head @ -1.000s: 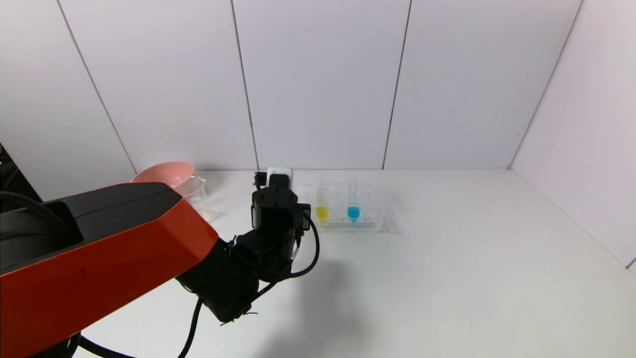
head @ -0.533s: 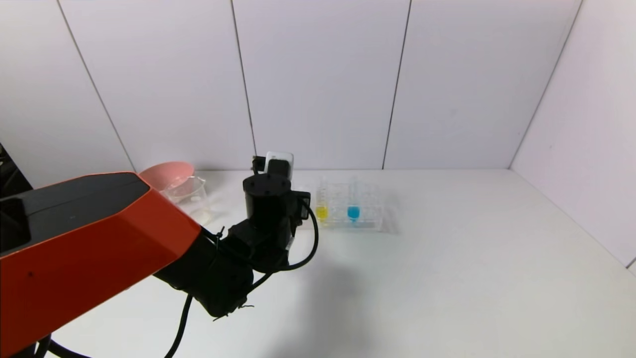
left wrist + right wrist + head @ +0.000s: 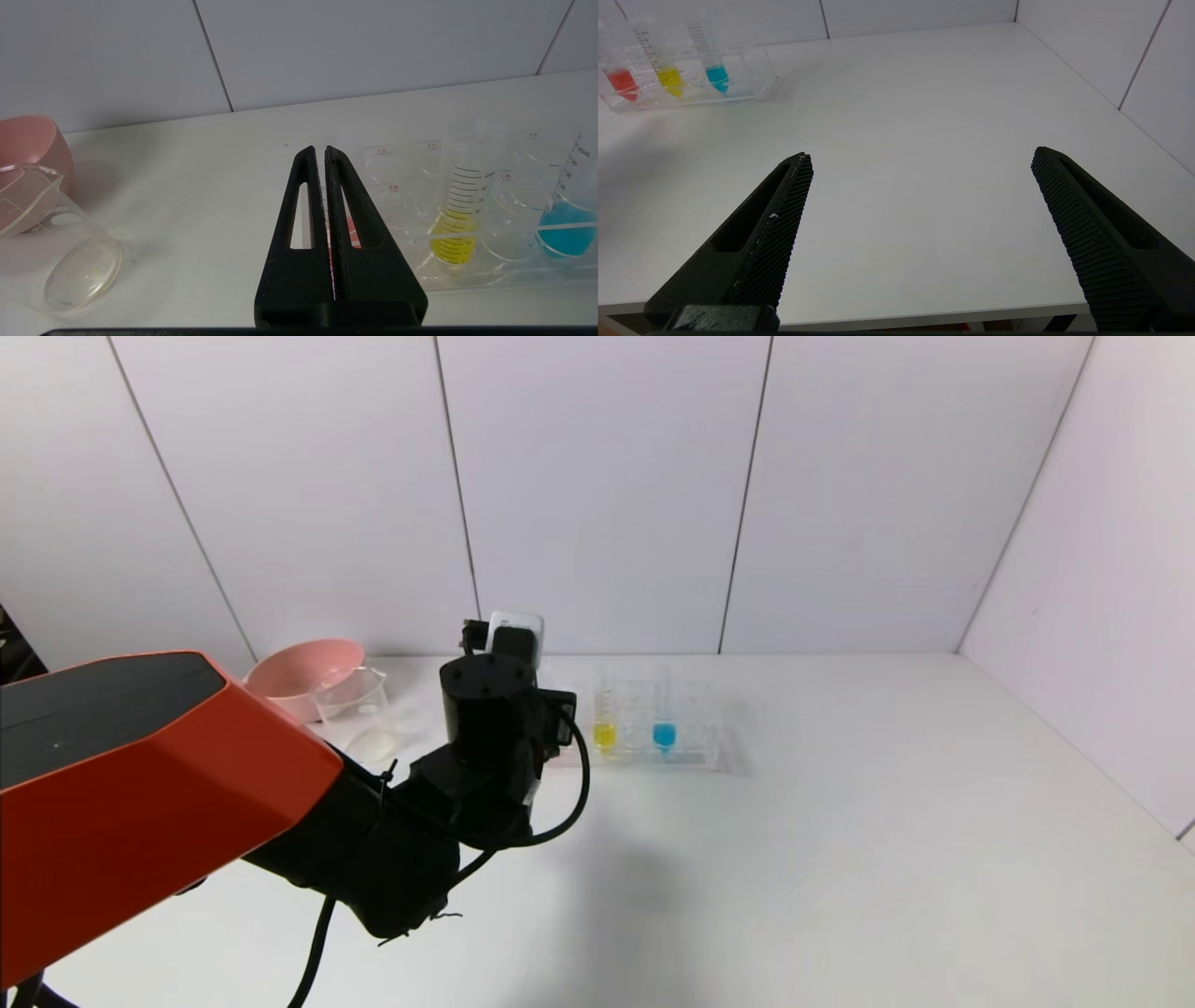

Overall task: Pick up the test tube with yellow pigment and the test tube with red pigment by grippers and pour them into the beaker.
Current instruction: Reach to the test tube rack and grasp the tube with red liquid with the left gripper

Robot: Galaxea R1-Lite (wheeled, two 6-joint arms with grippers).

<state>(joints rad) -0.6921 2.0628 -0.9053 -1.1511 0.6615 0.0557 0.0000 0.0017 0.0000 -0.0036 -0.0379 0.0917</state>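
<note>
Lifted and drifted left since a second ago, black left gripper (image 3: 325,151) with fingers pressed together, nothing between them. Just behind, slim red-pigment tube (image 3: 351,231) in clear plastic rack (image 3: 695,753), yellow-pigment tube (image 3: 605,733) beside. Clear glass beaker (image 3: 359,709) off left. Right gripper (image 3: 922,161) wide open, holding nothing.

Right half of tabletop (image 3: 887,821) bare, wide open for passage. Clear rack (image 3: 695,751) sits mid-back near the wall, tubes standing up out of it, blocking low passes there. Beaker (image 3: 359,709) and pink bowl (image 3: 299,674) crowd the back left corner, touching or nearly. Left gripper (image 3: 325,156) and its arm fill the gap between beaker and rack.
</note>
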